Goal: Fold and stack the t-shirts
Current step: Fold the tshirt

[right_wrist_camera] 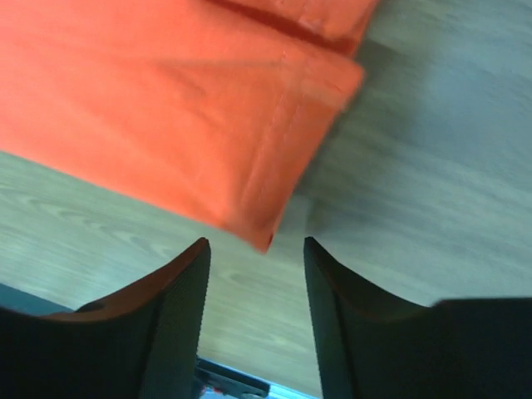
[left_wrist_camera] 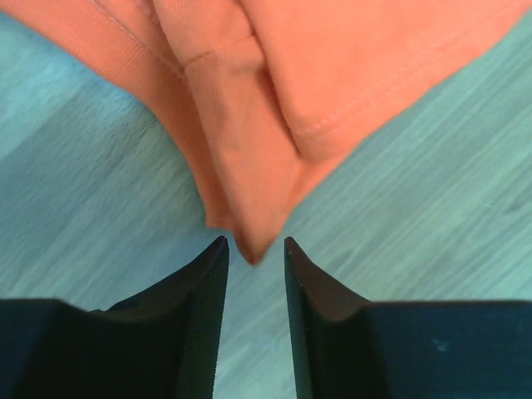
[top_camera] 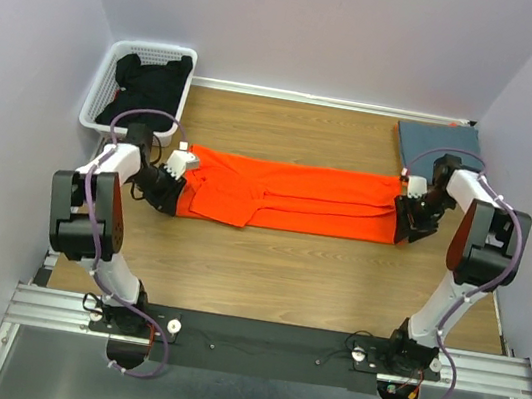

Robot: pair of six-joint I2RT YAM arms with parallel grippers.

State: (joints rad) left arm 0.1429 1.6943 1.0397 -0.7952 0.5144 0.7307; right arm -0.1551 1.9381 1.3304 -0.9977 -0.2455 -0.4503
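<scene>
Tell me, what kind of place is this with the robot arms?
Probably a robot test booth, not a home: plain walls box in a wooden table, the arms are bolted to a metal rail, and one orange t-shirt lies there.

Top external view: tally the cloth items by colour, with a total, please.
Orange t-shirt, spread on the table: 1
Blue-grey t-shirt, folded at the far right: 1
Black cloth heap in the basket: 1, separate pieces cannot be told
Total: 3
</scene>
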